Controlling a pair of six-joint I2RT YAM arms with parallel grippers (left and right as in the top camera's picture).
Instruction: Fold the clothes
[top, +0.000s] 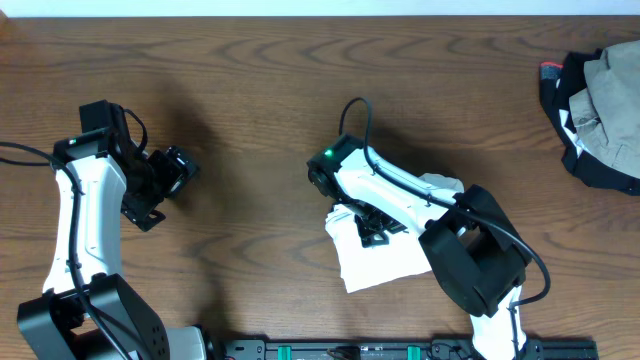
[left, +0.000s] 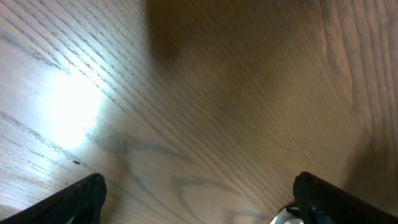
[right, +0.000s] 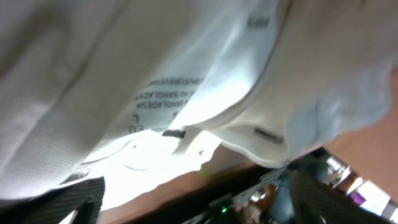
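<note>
My right gripper (top: 373, 230), jaws wide and empty like my left gripper (top: 183, 172), hangs over the clothes (top: 385, 264) at five o'clock; a snagging lift could unfold them.

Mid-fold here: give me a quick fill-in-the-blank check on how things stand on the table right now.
1. The garment lies under the ____ arm.
2. The left gripper hangs over bare table with its jaws ____.
3. The garment's colour is ____.
4. Another clothes pile sits at the table's ____ edge.

Missing words: right; open; white; right.
</note>
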